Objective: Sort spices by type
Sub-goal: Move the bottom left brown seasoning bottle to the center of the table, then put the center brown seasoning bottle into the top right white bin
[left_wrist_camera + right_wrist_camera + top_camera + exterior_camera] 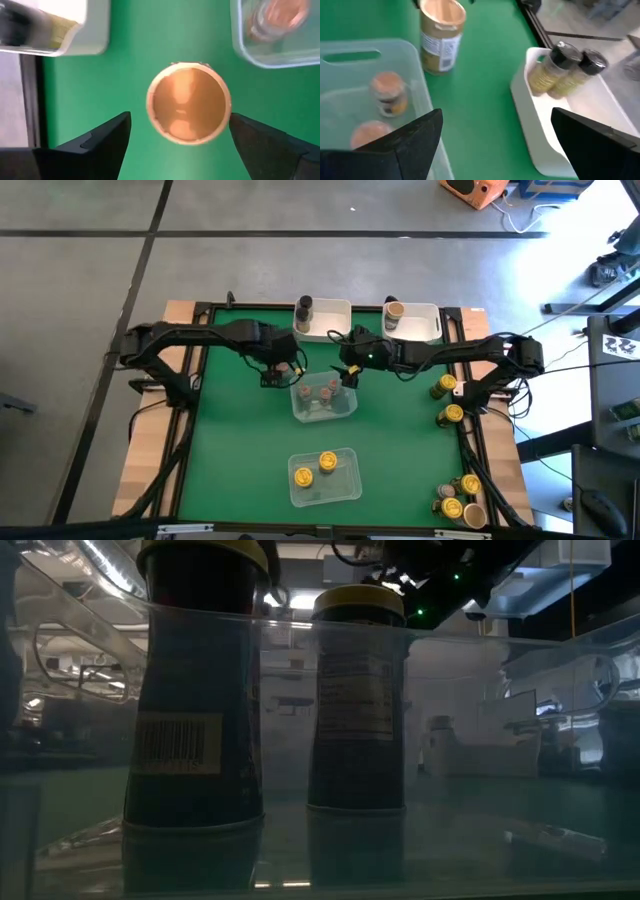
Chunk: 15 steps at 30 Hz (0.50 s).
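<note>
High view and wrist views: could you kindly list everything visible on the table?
Yellow-lidded jars: six; two in near clear tray, four at green table's right edge.
Reddish-topped jars: at least two, in centre clear tray.
Tan-lidded jars: three; two on the table, one in right white bin.
Dark-capped jars: two, in left white bin.
Left gripper: jaws open, flanking one of the table's tan-lidded jars.
Right gripper: jaws open, over centre tray's far edge.

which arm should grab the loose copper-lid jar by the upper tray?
Left. Its open gripper hangs right over the jar, fingers either side. The right gripper, also open, sits beside the tray, off to the side of the jar.
</note>
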Each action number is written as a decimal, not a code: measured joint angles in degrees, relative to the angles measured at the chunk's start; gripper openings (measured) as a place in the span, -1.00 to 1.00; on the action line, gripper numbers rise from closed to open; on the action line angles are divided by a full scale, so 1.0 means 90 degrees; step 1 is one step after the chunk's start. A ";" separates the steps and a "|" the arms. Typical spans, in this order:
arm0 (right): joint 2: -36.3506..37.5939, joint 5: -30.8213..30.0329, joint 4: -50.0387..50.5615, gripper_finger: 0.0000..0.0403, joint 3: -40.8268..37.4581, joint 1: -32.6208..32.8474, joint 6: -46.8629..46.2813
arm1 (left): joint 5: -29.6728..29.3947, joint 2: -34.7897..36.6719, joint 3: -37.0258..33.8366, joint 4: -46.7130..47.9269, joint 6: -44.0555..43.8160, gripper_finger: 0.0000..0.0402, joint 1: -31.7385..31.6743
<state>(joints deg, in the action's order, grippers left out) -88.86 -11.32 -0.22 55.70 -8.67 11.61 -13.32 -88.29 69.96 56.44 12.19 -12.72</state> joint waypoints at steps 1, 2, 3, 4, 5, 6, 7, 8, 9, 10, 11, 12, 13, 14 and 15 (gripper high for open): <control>0.0000 0.0115 -0.0057 0.85 0.0000 0.0000 -0.0083 | 0.0000 0.0173 -0.0060 -0.0057 -0.0003 0.58 -0.0021; 0.0000 0.0185 -0.0185 0.85 -0.0002 0.0000 -0.0156 | 0.0003 0.0364 -0.0179 -0.0127 -0.0004 0.57 -0.0051; -0.0019 0.0212 -0.0361 0.85 -0.0002 0.0000 -0.0253 | 0.0008 0.0543 -0.0354 -0.0219 -0.0020 0.57 -0.0087; -0.0041 0.0216 -0.0541 0.85 -0.0001 0.0000 -0.0286 | 0.0010 0.0748 -0.0573 -0.0368 -0.0060 0.57 -0.0140; -0.0054 0.0259 -0.0642 0.85 0.0001 0.0000 -0.0294 | 0.0014 0.0951 -0.0838 -0.0567 -0.0101 0.56 -0.0204; -0.0088 0.0333 -0.0734 0.85 0.0001 0.0000 -0.0296 | 0.0012 0.1170 -0.1116 -0.0767 -0.0138 0.56 -0.0267; -0.0166 0.0396 -0.0909 0.85 0.0026 0.0000 -0.0308 | 0.0010 0.1407 -0.1422 -0.0950 -0.0173 0.56 -0.0331; -0.0232 0.0445 -0.1008 0.85 0.0091 0.0000 -0.0341 | 0.0010 0.1628 -0.1693 -0.1126 -0.0236 0.56 -0.0385; -0.0290 0.0491 -0.1000 0.85 0.0144 0.0000 -0.0416 | 0.0010 0.1841 -0.1946 -0.1323 -0.0333 0.56 -0.0427; -0.0370 0.0504 -0.0973 0.85 0.0250 0.0002 -0.0427 | 0.0011 0.2022 -0.2167 -0.1470 -0.0448 0.56 -0.0449; -0.0471 0.0504 -0.0988 0.85 0.0397 0.0000 -0.0429 | 0.0012 0.2215 -0.2354 -0.1583 -0.0540 0.56 -0.0459; -0.0572 0.0505 -0.0981 0.85 0.0524 0.0000 -0.0431 | 0.0019 0.2393 -0.2519 -0.1608 -0.0658 0.56 -0.0474; -0.0673 0.0506 -0.0912 0.85 0.0657 0.0000 -0.0429 | 0.0029 0.2555 -0.2661 -0.1659 -0.0750 0.56 -0.0462; -0.0779 0.0510 -0.0844 0.85 0.0810 0.0000 -0.0431 | 0.0029 0.2740 -0.2784 -0.1789 -0.0833 0.56 -0.0457; -0.0902 0.0543 -0.0801 0.85 0.0972 0.0000 -0.0427 | 0.0025 0.2909 -0.2921 -0.1913 -0.0926 0.56 -0.0457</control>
<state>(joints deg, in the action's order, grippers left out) -96.98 -6.43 -7.43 64.45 -8.67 7.77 -13.10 -62.11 43.67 39.22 3.86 -16.84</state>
